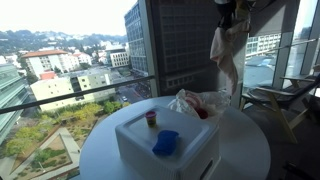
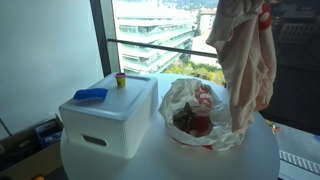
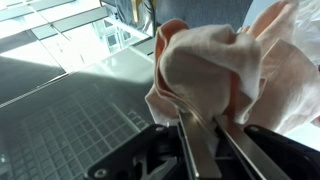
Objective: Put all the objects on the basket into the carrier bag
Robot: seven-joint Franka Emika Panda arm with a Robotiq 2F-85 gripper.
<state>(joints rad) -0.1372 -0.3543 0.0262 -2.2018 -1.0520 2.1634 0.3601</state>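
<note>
One blue object (image 2: 90, 94) at basket (image 2: 110, 128) edge; gripper (image 3: 203, 125) clamped on pink cloth (image 2: 245, 60), dangling over carrier bag (image 2: 178, 100).

Tool (image 3: 203, 128): comes in from the bottom edge of the wrist view and points away from the camera.
Height: in an exterior view the tool (image 1: 230, 9) sits at the very top of the scene, on the right, raised high.
Fingers (image 3: 188, 146): two narrow bars drawn close together, with their tips buried in fabric.
Grip: clamped on a pale pink cloth (image 3: 205, 70), which hangs down from the tool.
Arm: almost all cut off by the top of the frame, so its pose cannot be told.
</note>
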